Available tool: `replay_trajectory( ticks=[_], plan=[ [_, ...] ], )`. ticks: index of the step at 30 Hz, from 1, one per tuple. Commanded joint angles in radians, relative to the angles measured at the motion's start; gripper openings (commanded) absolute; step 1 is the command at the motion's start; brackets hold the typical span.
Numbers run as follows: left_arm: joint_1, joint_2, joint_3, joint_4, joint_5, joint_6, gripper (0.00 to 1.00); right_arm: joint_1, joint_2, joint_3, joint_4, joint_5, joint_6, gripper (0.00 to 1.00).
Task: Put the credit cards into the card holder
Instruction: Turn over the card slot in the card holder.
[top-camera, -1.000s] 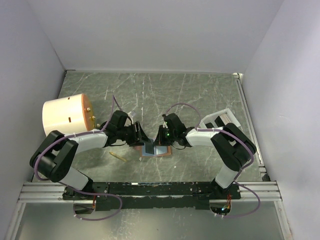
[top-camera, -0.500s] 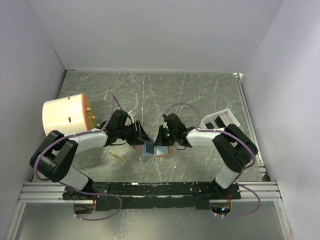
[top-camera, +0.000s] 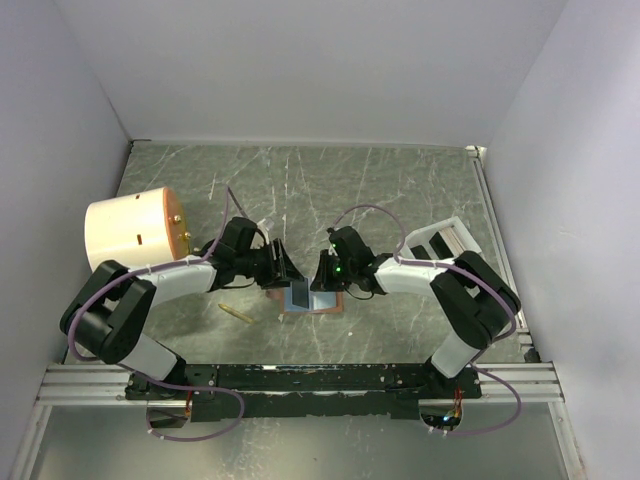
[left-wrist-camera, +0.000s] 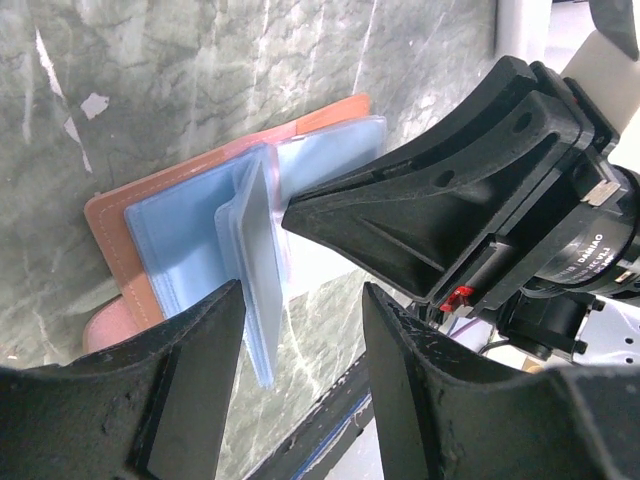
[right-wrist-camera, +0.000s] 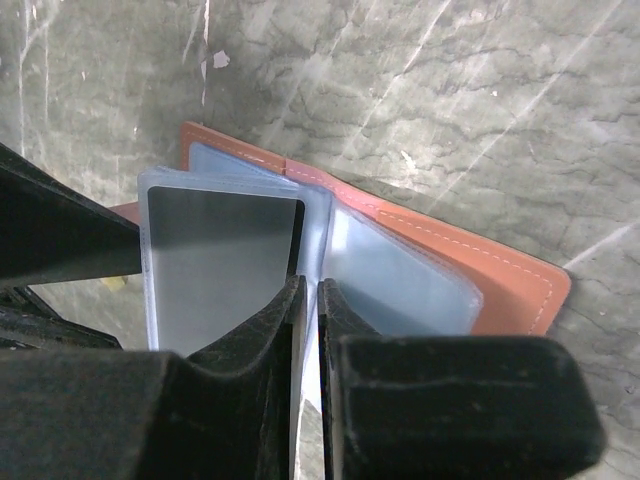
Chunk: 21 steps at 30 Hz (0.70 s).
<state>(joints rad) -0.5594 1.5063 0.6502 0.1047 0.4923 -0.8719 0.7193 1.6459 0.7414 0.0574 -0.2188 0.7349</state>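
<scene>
Table (top-camera: 400, 190) of green veined stone carries everything. A cream drum (top-camera: 130, 235) stands well out to the outer side of the left pincer (left-wrist-camera: 303, 340), and a white open tray (top-camera: 440, 238) lies well beyond the right pincer (right-wrist-camera: 308, 300) on its outer side. The two pincers meet tip to tip over the middle of the near table. Between them the tan card holder (right-wrist-camera: 520, 290) lies opened flat, with its pale blue clear sleeves (left-wrist-camera: 180, 245) fanned out. The left pincer is spread wide and grips nothing; one sleeve rises out of the gap between its fingers. That sleeve stands upright with a grey-faced card (right-wrist-camera: 215, 260) inside it, right at the tips of the right pincer. The right pincer's fingers are almost together with only a thin slit, at the lower edge of that sleeve, and I cannot tell whether they pinch it. A small yellowish stick (top-camera: 236, 313) lies on the table near the left pincer, on its near side.
</scene>
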Motion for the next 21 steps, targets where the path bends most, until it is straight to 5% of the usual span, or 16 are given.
replay_trajectory(
  ticks=[1,21],
  plan=[
    [-0.011,0.012,0.047,0.03,0.023,0.001,0.61,0.004,-0.033,-0.005,-0.031,0.043,-0.026,0.09],
    [-0.039,0.023,0.09,0.012,0.017,-0.003,0.61,0.003,-0.069,0.006,-0.061,0.072,-0.049,0.13]
  ],
)
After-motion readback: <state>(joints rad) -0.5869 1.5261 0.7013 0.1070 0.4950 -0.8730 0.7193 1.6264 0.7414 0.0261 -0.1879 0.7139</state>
